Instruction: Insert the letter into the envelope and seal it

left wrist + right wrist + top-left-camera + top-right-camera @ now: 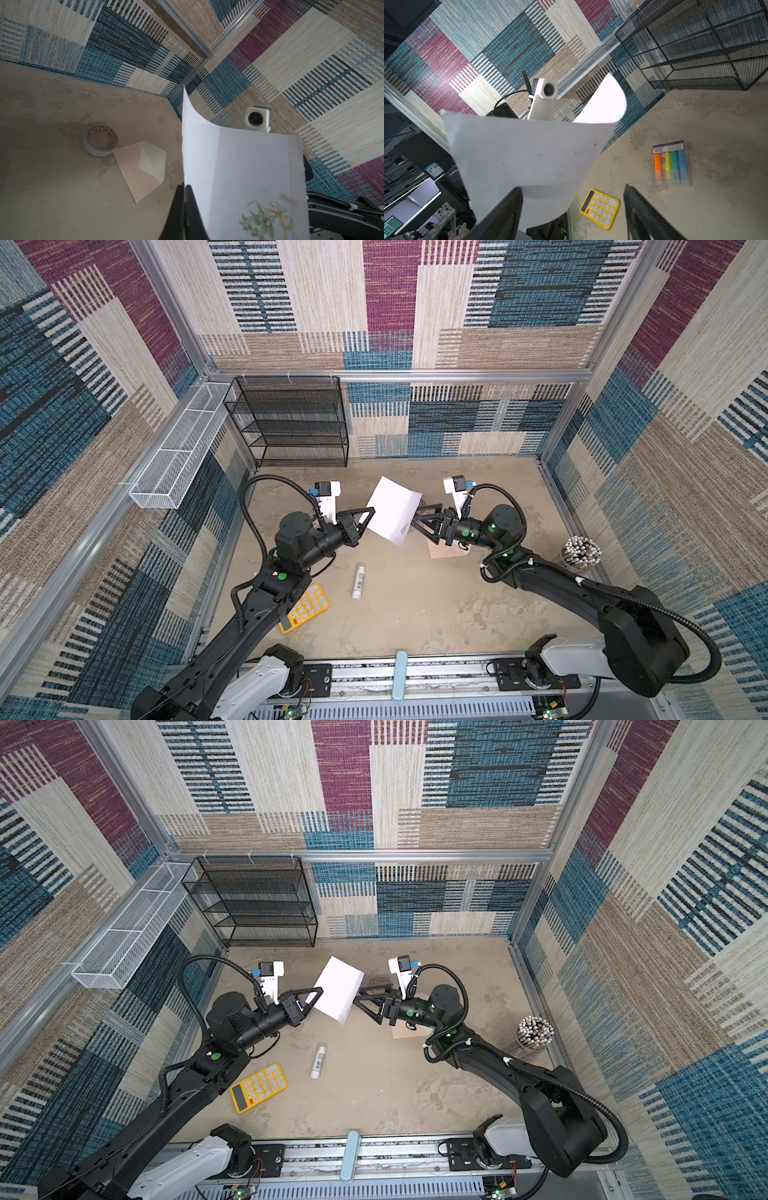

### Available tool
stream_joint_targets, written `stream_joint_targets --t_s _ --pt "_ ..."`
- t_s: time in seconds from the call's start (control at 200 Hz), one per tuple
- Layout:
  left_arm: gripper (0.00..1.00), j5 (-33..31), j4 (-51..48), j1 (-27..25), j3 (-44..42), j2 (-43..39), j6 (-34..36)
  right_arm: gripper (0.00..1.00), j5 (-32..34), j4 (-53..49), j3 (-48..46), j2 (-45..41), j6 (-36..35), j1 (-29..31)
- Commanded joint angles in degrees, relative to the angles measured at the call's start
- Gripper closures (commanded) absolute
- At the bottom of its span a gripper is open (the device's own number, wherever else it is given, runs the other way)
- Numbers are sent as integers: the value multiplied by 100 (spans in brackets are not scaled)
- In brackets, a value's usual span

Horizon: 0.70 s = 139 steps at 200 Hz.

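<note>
left hand (371, 512): pinching one edge of the letter (392, 508), sheet curled in the air above mid-worktop (415, 614) | right hand (414, 518): spread wide around the sheet's opposite edge | envelope (143, 166): flat on worktop, right of centre, just beside tape roll (100, 143)

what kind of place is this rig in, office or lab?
Probably a lab test cell: aluminium frame walled with carpet panels, staged stationery like the yellow calculator and tape roll, monitors beyond the frame.
</note>
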Motion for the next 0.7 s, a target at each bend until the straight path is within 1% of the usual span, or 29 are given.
stream_joint_targets --t_s 0.0,0.19,0.691 --pt "100 125 245 -28 -28 -60 14 21 51 480 35 92 249 -2" --pt "100 154 371 -65 -112 -102 -13 24 63 989 39 349 611 19" --pt "100 214 649 -176 -185 -63 -51 25 158 1419 255 818 958 305"
